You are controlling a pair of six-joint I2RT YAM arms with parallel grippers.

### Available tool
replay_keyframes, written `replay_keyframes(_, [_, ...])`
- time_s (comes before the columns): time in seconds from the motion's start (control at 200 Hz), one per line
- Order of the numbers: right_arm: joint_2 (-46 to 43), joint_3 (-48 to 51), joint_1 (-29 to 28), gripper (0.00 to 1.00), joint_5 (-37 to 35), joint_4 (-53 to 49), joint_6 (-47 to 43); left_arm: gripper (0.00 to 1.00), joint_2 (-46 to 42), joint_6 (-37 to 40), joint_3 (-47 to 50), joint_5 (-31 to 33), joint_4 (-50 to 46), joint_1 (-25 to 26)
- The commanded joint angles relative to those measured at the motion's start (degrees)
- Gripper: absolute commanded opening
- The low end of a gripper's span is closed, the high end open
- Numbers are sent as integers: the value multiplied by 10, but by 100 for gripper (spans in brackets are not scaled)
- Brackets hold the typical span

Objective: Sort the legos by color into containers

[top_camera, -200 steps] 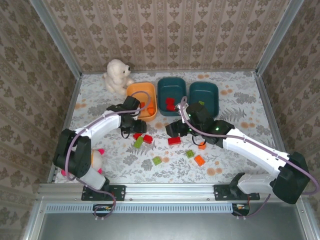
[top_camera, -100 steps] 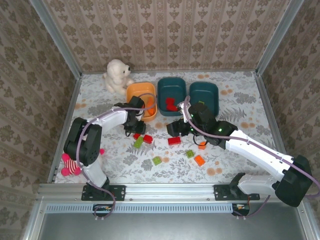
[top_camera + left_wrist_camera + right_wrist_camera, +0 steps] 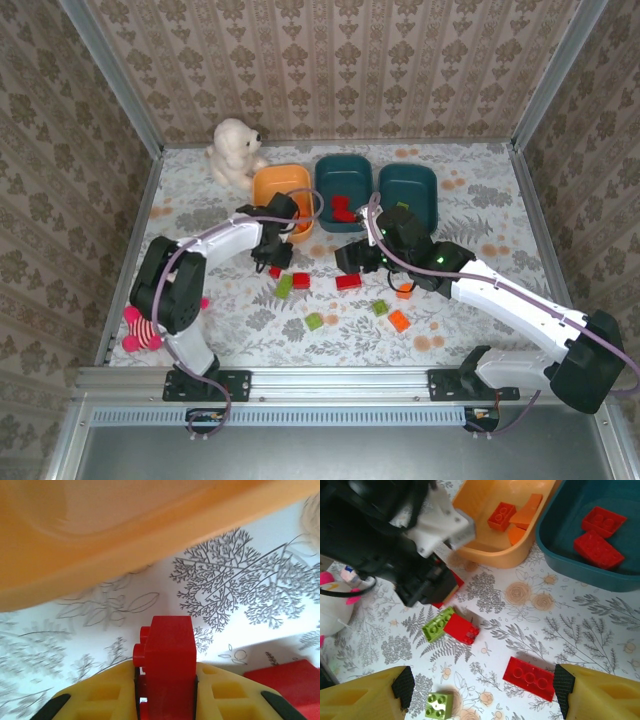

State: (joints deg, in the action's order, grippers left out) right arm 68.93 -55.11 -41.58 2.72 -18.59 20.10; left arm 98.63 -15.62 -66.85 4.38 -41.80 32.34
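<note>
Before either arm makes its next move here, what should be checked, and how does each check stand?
1. Left gripper's hold on the small red plastic brick: ok, clamped between its fingers.
2. That brick over the middle dark teal plastic tub, which holds red bricks: not ok, it is beside the orange plastic tub.
3. Right gripper open above the long flat red brick: ok.
4. Clearance between the two grippers on the way to that tub: cannot tell.
</note>
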Motion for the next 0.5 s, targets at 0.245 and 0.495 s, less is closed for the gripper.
replay_keyframes(0.245, [-70, 2, 24, 82, -155, -33, 31, 23, -1, -69, -225, -66, -21, 23])
replay_keyframes(0.495, [-109, 17, 95, 82, -127, -31, 82, 24, 211, -71, -473, -123, 4, 46])
